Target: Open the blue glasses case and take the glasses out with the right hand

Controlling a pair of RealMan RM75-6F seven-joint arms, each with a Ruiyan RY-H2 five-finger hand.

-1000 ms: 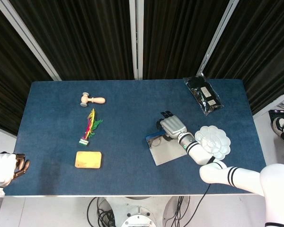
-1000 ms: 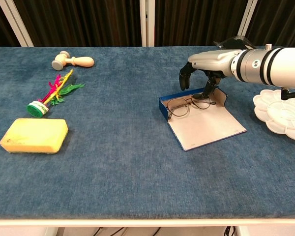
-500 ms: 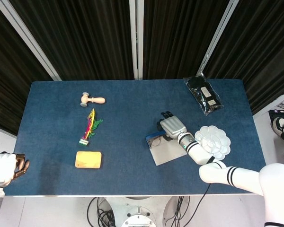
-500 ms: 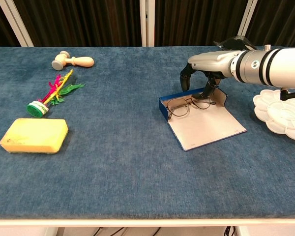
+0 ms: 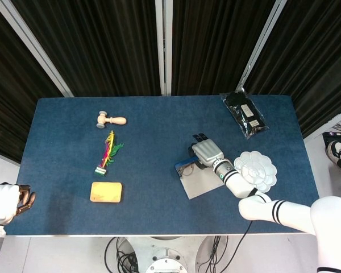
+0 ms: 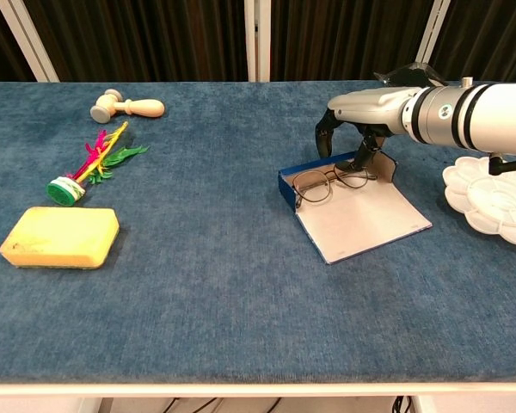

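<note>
The blue glasses case (image 6: 361, 222) lies open on the table right of centre, its pale lid flat towards me; in the head view the case (image 5: 194, 183) shows the same way. Thin-rimmed glasses (image 6: 321, 183) lie in its blue tray, also visible from above (image 5: 187, 167). My right hand (image 6: 362, 114) arches over the tray's far side, fingers apart and pointing down; one fingertip (image 6: 361, 158) touches the glasses' right rim. In the head view the right hand (image 5: 207, 152) covers the tray's right end. My left hand (image 5: 10, 201) hangs off the table's front left corner, fingers curled in, holding nothing.
A white flower-shaped palette (image 6: 494, 194) sits just right of the case, under my right forearm. A black packet (image 5: 245, 115) lies at the back right. On the left are a wooden mallet (image 6: 127, 107), a feathered shuttlecock (image 6: 89, 165) and a yellow sponge (image 6: 60, 237).
The glasses and case have shifted very slightly away from me under the right hand's fingertips. The left hand has not moved.
</note>
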